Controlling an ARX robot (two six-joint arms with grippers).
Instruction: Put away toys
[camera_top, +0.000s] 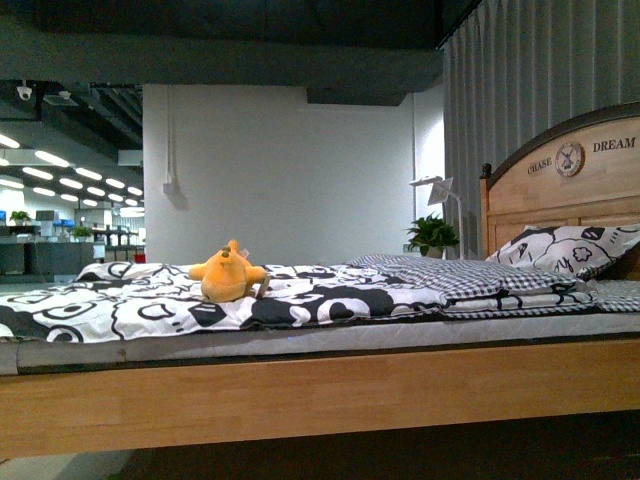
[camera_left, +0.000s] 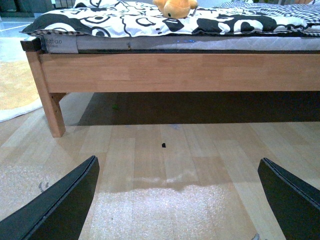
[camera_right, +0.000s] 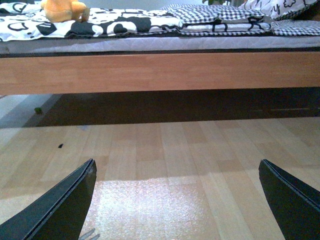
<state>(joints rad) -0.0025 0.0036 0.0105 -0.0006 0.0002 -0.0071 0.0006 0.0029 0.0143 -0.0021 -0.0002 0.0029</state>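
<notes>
Plush toy (camera_top: 228, 275) sits centre-left of front view, on patterned quilt (camera_top: 330, 295). Likely light, soft, squashy; pinch the round body, not ears. Left gripper (camera_left: 178, 160), right gripper (camera_right: 177, 161): jaws wide apart, empty.

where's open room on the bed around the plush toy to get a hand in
Open quilt lies on both sides of the plush toy: left toward the foot end, and right up to the folded checked blanket. It is crowded near the headboard, with that blanket and the pillow.
</notes>
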